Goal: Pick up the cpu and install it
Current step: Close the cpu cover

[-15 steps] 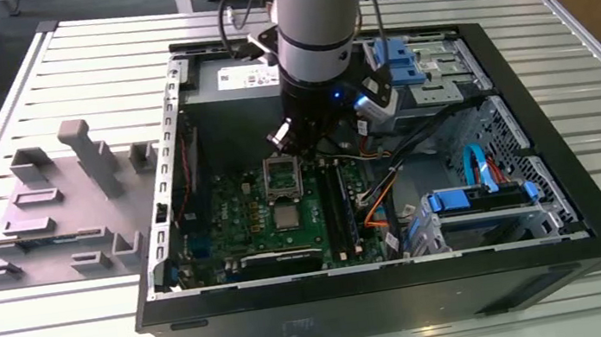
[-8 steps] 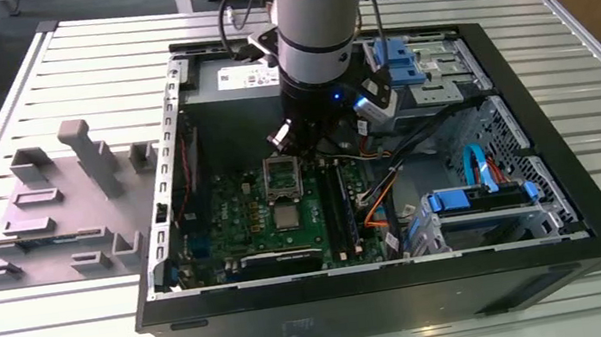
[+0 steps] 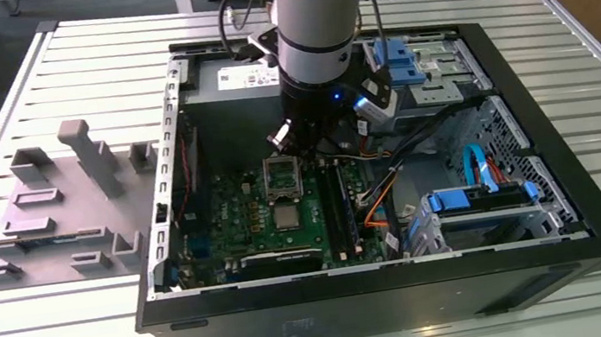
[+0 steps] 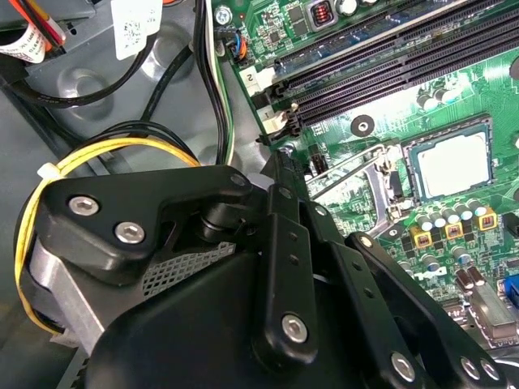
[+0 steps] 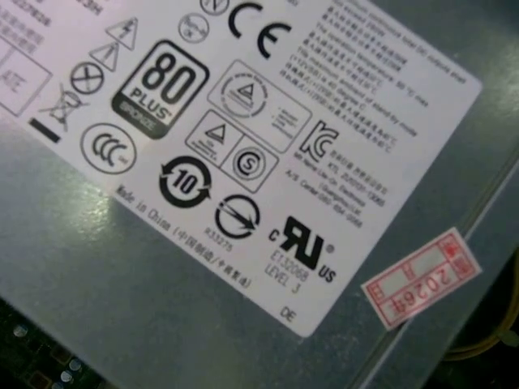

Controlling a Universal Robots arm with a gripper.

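Inside the open black computer case (image 3: 588, 235) on the ribbed metal bench (image 3: 90, 336), the small silvery-grey square cpu (image 3: 287, 216) lies on the green motherboard (image 3: 250, 227), toward the case's near wall. Just beyond it the dark metal socket frame (image 3: 283, 177) stands open. The arm's black gripper (image 3: 299, 141) hovers just behind that frame; whether its fingers grip anything cannot be told. In the first wrist view, the grey power-supply box (image 5: 122, 275) sits close.

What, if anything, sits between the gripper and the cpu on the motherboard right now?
The raised socket frame does. In the exterior view the gripper hangs just behind the raised socket frame, and the cpu lies uncovered on the motherboard just in front of it. The second wrist view shows the cpu's top bare too.
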